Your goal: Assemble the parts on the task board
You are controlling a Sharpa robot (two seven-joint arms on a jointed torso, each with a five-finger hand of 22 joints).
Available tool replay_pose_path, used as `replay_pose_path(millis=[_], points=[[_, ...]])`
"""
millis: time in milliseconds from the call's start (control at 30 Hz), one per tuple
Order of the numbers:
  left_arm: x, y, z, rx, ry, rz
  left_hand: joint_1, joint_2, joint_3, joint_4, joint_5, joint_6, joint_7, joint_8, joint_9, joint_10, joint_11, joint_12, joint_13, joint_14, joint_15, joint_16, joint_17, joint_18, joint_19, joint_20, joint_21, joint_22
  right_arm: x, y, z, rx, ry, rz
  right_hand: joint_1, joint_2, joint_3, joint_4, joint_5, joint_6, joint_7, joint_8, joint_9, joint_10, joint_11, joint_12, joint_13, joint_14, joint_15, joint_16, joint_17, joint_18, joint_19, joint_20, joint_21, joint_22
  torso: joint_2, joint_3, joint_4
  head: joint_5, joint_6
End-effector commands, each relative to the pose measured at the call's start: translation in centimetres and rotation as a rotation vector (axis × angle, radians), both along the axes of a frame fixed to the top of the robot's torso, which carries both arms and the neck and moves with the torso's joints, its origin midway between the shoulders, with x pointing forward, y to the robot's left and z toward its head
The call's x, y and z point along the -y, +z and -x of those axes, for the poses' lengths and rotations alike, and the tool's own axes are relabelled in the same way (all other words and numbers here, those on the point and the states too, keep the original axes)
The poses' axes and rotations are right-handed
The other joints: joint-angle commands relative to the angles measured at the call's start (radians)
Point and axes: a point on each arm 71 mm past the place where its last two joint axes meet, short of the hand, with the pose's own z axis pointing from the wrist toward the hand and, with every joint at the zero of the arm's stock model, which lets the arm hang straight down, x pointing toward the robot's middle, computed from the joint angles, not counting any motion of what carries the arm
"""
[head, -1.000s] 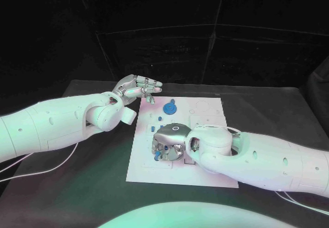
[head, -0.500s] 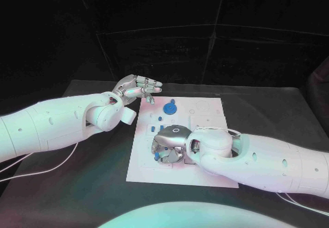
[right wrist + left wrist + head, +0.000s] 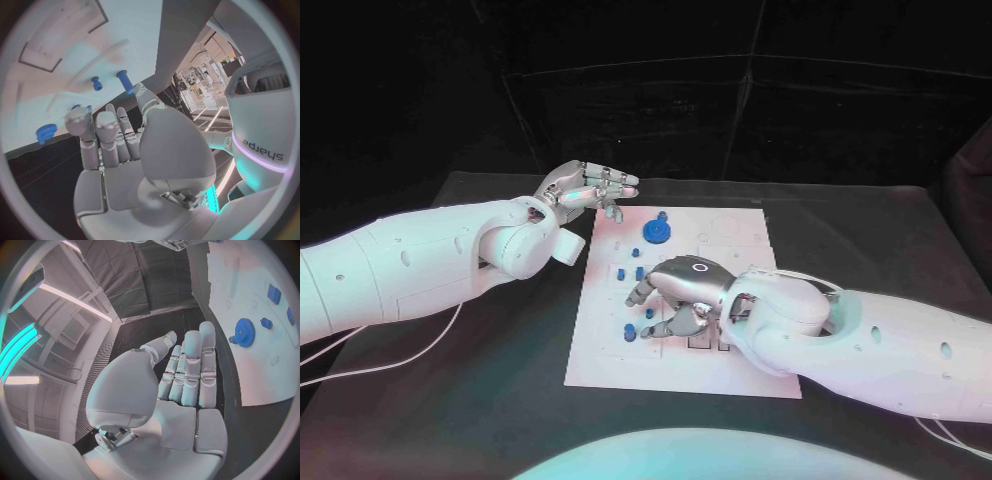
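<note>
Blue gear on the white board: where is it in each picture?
Head view: the blue gear sits near the far end of the task board.
Left wrist view: the blue gear lies on the task board, off to the side of the fingertips.
Right wrist view: not in it, as far as I can tell.
Shared landmark: the white task board.
</note>
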Motion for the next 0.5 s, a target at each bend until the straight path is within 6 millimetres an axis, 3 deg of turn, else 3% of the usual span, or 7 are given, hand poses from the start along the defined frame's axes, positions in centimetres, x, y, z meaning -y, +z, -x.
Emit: replay_pose_path(millis=[33, 100, 167, 233, 267, 367, 500], points=[[0.0, 0.1, 0.0, -0.002, -0.008, 0.007, 0.003, 0.005, -0.002, -0.004, -0.005, -0.006, -0.001, 0.005, -0.001, -0.007, 0.000, 0.004, -0.001, -0.008, -0.002, -0.004, -0.001, 0.013, -0.006, 0.000, -0.005, -0.001, 2.3, 1.1, -0.1, -0.063, -0.090, -0.156, 0.000, 0.018, -0.013, 0.004, 0.009, 0.013, -0.002, 0.008, 0.004, 0.046, -0.008, 0.034, 0.008, 0.000, -0.001, 0.003, 0.010, 0.003, 0.006, -0.003, 0.010, 0.016, -0.003, -0.0024, -0.0024, -0.011, 0.006], [-0.1, 0.1, 0.0, -0.002, -0.007, 0.007, 0.003, 0.005, -0.002, -0.004, -0.005, -0.006, -0.001, 0.005, -0.001, -0.007, 0.000, 0.004, -0.001, -0.008, -0.002, -0.004, -0.001, 0.013, -0.006, 0.000, -0.005, -0.001, 4.3, 1.5, -0.4, -0.113, -0.159, -0.177, -0.016, 0.032, -0.024, 0.021, 0.015, 0.037, -0.011, 0.020, 0.008, 0.136, -0.024, 0.090, 0.027, 0.017, -0.012, 0.045, 0.067, -0.008, 0.044, -0.009, 0.047, 0.072, -0.003, -0.0032, -0.0023, -0.025, 0.014], [-0.2, 0.1, 0.0, -0.002, -0.005, 0.006, 0.003, 0.005, -0.002, -0.004, -0.005, -0.006, -0.001, 0.005, -0.001, -0.007, 0.000, 0.004, -0.001, -0.008, -0.002, -0.004, -0.001, 0.013, -0.006, 0.000, -0.005, -0.001, 7.0, 2.0, -0.7, -0.170, -0.250, -0.180, -0.033, 0.037, -0.038, 0.037, 0.017, 0.060, -0.035, 0.035, 0.013, 0.259, -0.054, 0.168, 0.064, 0.035, -0.033, 0.090, 0.129, -0.020, 0.085, -0.024, 0.089, 0.132, -0.003, -0.0029, -0.0045, -0.039, 0.019], [-0.3, 0.1, 0.1, -0.003, -0.003, 0.005, 0.003, 0.005, -0.002, -0.004, -0.005, -0.006, -0.001, 0.005, -0.001, -0.007, 0.000, 0.004, -0.001, -0.008, -0.002, -0.004, -0.001, 0.013, -0.006, 0.000, -0.005, -0.001, 9.3, 2.2, -0.8, -0.210, -0.328, -0.163, -0.053, 0.028, -0.065, 0.050, 0.024, 0.093, -0.061, 0.062, 0.021, 0.341, -0.082, 0.247, 0.114, 0.044, -0.057, 0.117, 0.162, -0.031, 0.117, -0.048, 0.122, 0.181, -0.003, -0.0026, -0.0061, -0.053, 0.027], [-0.3, 0.1, 0.1, -0.003, -0.002, 0.005, 0.003, 0.005, -0.002, -0.004, -0.005, -0.006, -0.001, 0.005, -0.001, -0.007, 0.000, 0.004, -0.001, -0.008, -0.002, -0.004, -0.001, 0.013, -0.006, 0.000, -0.005, -0.001, 9.9, 2.2, -0.8, -0.219, -0.350, -0.157, -0.059, 0.025, -0.076, 0.055, 0.025, 0.098, -0.067, 0.069, 0.022, 0.355, -0.088, 0.274, 0.135, 0.047, -0.063, 0.128, 0.177, -0.034, 0.127, -0.055, 0.133, 0.197, -0.003, -0.0026, -0.0064, -0.057, 0.028], [-0.4, 0.1, 0.1, -0.004, -0.001, 0.005, 0.003, 0.004, -0.002, -0.005, -0.005, -0.006, -0.001, 0.005, -0.001, -0.008, 0.000, 0.004, -0.001, -0.009, -0.002, -0.004, -0.001, 0.013, -0.007, 0.000, -0.006, -0.001, 12.7, 2.3, -0.8, -0.250, -0.456, -0.115, -0.094, 0.027, -0.127, 0.090, 0.037, 0.108, -0.084, 0.101, 0.030, 0.367, -0.104, 0.403, 0.254, 0.054, -0.078, 0.167, 0.229, -0.044, 0.152, -0.074, 0.162, 0.239, -0.004, -0.0024, -0.0155, -0.063, 0.035], [-0.4, 0.1, 0.2, -0.004, -0.003, 0.005, 0.003, 0.004, -0.002, -0.005, -0.005, -0.006, -0.001, 0.005, -0.001, -0.008, 0.000, 0.004, -0.001, -0.009, -0.002, -0.004, -0.001, 0.013, -0.007, 0.000, -0.006, -0.001, 15.3, 2.0, -0.8, -0.262, -0.571, -0.044, -0.127, 0.046, -0.200, 0.161, 0.043, 0.107, -0.090, 0.158, 0.046, 0.350, -0.116, 0.714, 0.600, 0.060, -0.089, 0.217, 0.299, -0.054, 0.175, -0.081, 0.193, 0.286, -0.005, -0.0021, -0.0232, -0.078, 0.043]])
